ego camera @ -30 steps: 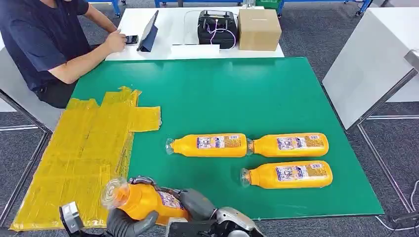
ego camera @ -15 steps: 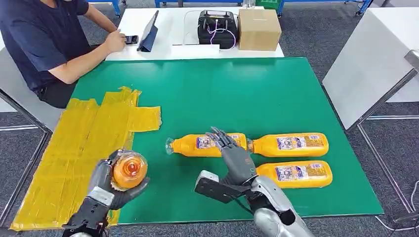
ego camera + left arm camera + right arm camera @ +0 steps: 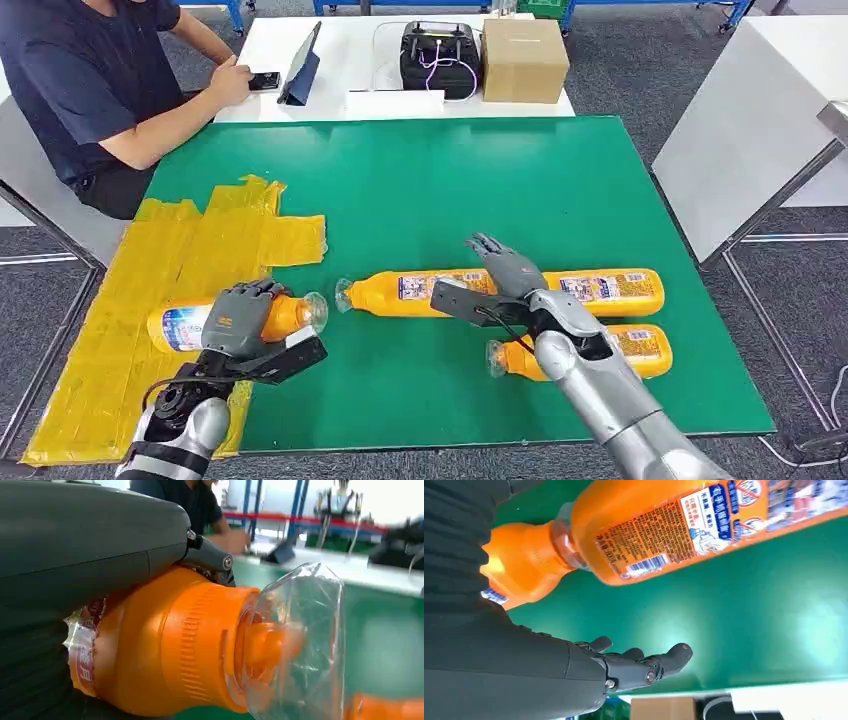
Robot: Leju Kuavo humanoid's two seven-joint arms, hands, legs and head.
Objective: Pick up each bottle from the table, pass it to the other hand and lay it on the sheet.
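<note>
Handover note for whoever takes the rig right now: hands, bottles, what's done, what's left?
Left hand grips a bottle on its side in the air above the yellow sheet, cap end over the green mat; not released.
Right hand is open, holding nothing, above the mat bottles.
Three bottles lie on the mat: left, right, near.
Done: none released yet.
Left: release this one, then pick, pass and lay the other three.

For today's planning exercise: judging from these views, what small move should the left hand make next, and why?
Probably keep the left hand closed and lower the bottle: the bottle it grips is still in the air over the yellow sheet, while the right hand hovers open above the remaining bottles.
</note>
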